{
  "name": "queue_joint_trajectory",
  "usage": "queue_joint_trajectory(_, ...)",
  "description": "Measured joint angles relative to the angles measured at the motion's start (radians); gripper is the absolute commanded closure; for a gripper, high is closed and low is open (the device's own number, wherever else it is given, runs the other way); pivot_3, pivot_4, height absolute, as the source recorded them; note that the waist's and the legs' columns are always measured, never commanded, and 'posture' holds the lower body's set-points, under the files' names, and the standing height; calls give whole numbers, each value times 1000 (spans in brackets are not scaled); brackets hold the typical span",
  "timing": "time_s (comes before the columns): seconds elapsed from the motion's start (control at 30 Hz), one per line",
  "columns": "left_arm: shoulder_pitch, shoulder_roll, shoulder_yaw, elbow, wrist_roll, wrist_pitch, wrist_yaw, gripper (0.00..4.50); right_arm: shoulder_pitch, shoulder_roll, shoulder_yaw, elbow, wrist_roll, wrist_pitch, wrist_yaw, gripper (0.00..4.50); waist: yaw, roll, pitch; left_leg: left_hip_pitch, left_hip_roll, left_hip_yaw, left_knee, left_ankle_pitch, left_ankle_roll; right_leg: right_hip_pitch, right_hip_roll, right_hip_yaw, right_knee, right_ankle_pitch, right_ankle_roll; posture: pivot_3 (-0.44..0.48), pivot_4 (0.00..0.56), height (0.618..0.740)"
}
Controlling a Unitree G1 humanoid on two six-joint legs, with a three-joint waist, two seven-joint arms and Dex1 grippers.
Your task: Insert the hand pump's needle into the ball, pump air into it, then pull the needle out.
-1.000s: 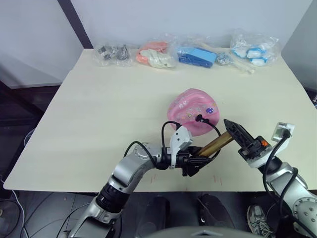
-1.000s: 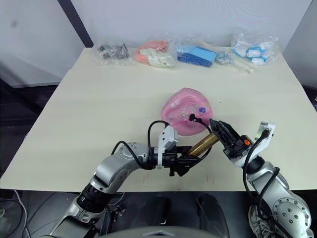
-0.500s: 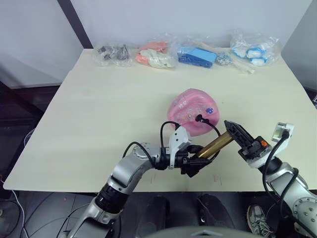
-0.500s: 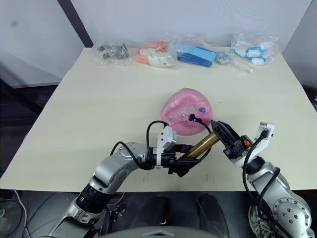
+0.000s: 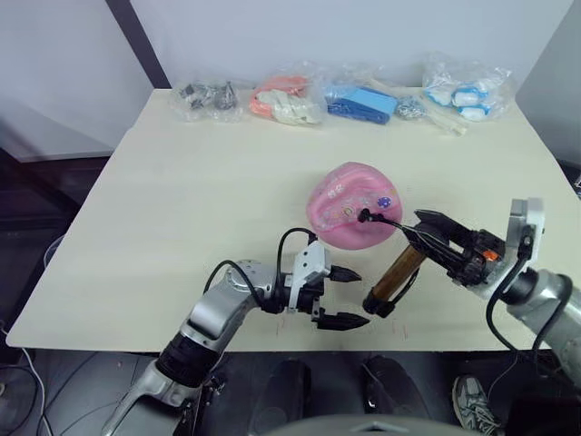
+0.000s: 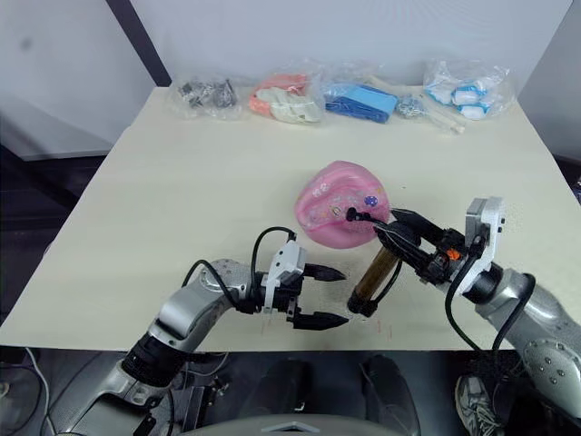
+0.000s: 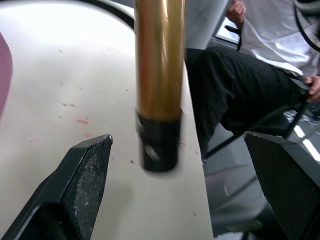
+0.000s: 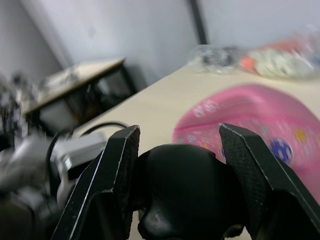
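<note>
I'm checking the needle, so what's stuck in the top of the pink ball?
The black hose fitting sits on the ball near its top. The needle itself is hidden, so its depth cannot be seen.

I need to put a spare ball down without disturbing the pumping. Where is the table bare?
The table is bare across its left half, between the row of bagged items at the far edge and the left gripper near the front. It is crowded around the ball, the hand pump and the right gripper.

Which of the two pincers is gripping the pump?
The right pincer, clamped on the hand pump at its black handle end beside the ball. The left pincer gapes open, touching nothing.
</note>
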Motion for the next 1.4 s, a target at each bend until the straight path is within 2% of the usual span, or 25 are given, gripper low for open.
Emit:
queue_joint_trajectory(0.13, -41, 4, -15, 86, 34, -64, -70, 15, -63, -62, 31, 0, -90, -35, 118, 2478, 0, 0, 0, 0, 0, 0, 0, 0, 0, 0, 0, 0, 0, 0, 0, 0, 150, 736)
queue_joint_trajectory(0.5, -121, 9, -26, 346, 105, -312, -258, 15, -109, -74, 70, 30, -199, -86, 272, 2478, 1, -2, 1, 0, 0, 0, 0, 0, 0, 0, 0, 0, 0, 0, 0, 0, 150, 736)
queue_joint_trajectory(1.0, -145, -168, -3, 403, 132, -406, -194, 15, -137, -39, 87, 24, -203, -98, 288, 2478, 0, -2, 1, -1, 0, -1, 1, 0, 0, 0, -1, 0, 1, 0, 0, 0, 150, 736)
queue_joint_trajectory(1.4, -174, -194, -15, 474, 188, -419, -214, 15, -144, -44, 88, 18, -187, -99, 342, 2478, 1, -2, 1, -1, 0, -1, 1, 0, 0, 0, -1, -1, 1, 0, 0, 0, 150, 736)
